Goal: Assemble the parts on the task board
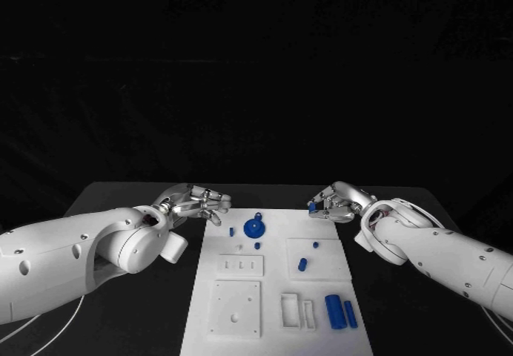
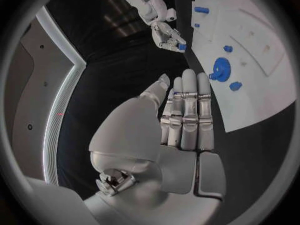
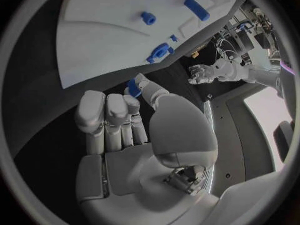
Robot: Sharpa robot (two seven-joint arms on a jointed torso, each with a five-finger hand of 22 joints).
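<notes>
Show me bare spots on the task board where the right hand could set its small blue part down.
Free: the task board strip at its far right corner, near the right hand, and the plain block beyond the blue peg. Crowded: around the blue gear and the blue cylinders.

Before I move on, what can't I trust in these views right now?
- The small blue part in the right hand: the fingers cover most of it in the head and right wrist views, so its shape is unclear.
- The recesses in the task board: too small in the head view to tell which fit which part.
- The two blue cylinders: touching or apart, cannot tell.
- The left hand looks open, holding nothing.
</notes>
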